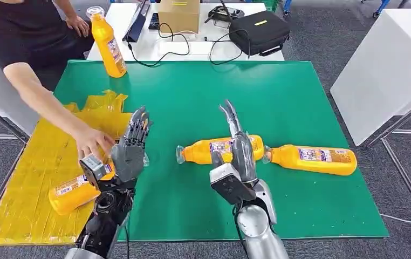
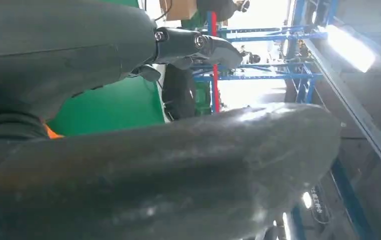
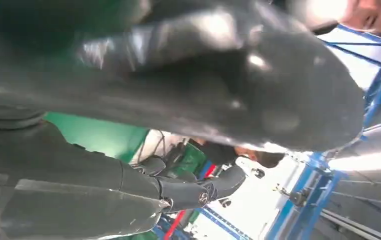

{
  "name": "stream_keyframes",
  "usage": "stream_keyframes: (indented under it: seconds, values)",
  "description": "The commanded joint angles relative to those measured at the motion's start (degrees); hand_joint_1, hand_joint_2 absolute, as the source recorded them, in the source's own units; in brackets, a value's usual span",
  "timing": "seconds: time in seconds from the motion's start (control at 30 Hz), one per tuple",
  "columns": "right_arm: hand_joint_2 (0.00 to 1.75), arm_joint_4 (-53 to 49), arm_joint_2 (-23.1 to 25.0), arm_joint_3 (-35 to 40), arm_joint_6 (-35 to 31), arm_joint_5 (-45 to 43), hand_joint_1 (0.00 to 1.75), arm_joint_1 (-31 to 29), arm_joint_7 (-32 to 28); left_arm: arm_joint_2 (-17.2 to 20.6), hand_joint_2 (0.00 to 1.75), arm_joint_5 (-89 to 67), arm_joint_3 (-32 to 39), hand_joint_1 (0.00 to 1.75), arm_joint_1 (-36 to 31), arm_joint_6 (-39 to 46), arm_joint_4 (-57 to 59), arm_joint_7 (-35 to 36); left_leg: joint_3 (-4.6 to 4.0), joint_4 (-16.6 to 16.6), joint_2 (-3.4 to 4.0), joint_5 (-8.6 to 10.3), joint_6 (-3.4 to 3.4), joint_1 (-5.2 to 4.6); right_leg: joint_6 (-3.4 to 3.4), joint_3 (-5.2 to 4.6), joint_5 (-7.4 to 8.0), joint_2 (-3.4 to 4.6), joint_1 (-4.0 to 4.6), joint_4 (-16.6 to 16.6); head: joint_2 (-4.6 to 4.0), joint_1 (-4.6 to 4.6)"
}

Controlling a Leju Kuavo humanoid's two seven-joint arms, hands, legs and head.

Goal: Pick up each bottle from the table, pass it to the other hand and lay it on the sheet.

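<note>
Nearest item: right hand (image 1: 239, 144), raised over the green mat (image 1: 192, 97), fingers extended and apart, holding nothing; it stands above the base end of one lying bottle (image 1: 219, 149). Left hand (image 1: 130, 147), at the mat's left edge, also upright with fingers spread and empty. Bottle on the yellow sheet (image 1: 25, 189): one orange bottle (image 1: 74, 191) lying on its side just behind and below the left hand, partly hidden by that wrist; a person's hand (image 1: 91, 140) rests on or just beside it, contact unclear. Bottles outstanding: the one under the right hand, a second lying bottle (image 1: 314, 159) just to its right, its cap nearly meeting the first one's base, and an upright bottle (image 1: 109, 46) at the mat's far left corner. Background: white table (image 1: 192, 48) with a cardboard box (image 1: 179, 14), black case (image 1: 260, 32) and cables. Judged risks: the lying bottles are round and likely to roll if the descending fingers strike off-centre; the neighbouring bottle sits close enough to be nudged; the person's arm lies in the left hand's working space, so a handover there could collide with it.
</note>
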Motion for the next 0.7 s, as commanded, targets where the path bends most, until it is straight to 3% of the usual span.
stream_keyframes:
  seconds: [0.03, 0.27, 0.7]
  values:
    - [0.0, -3.1, -0.3, 3.4, 2.8, -1.4, 0.0, 0.9, -1.2, -0.5, 0.0, 4.1, -2.3, 0.0, 3.9, -1.6, -5.4, -0.7, 0.39, 0.0, -0.01, -0.14, 0.1, -0.05, -0.2, 0.33, -0.14, 0.06, -0.02, 0.0, 0.0, 0.0]
    - [0.0, -3.5, -0.3, 4.5, 5.4, 0.2, 0.0, 1.1, 0.9, 0.4, 0.0, 4.1, -3.0, 0.0, 7.5, -0.4, -11.7, 0.8, 0.33, 0.0, 0.04, -0.16, 0.08, -0.02, -0.15, 0.27, -0.14, 0.08, 0.0, 0.0, 0.0, 0.02]
    - [0.0, -3.1, -0.6, 3.6, 5.1, 0.2, 0.0, 0.8, 1.2, 0.4, 0.0, 2.3, -3.7, 0.0, 7.9, 2.1, -12.1, 0.3, 0.28, -0.1, -0.04, -0.11, 0.05, -0.03, -0.15, 0.25, -0.13, 0.01, -0.01, 0.0, 0.0, 0.0]
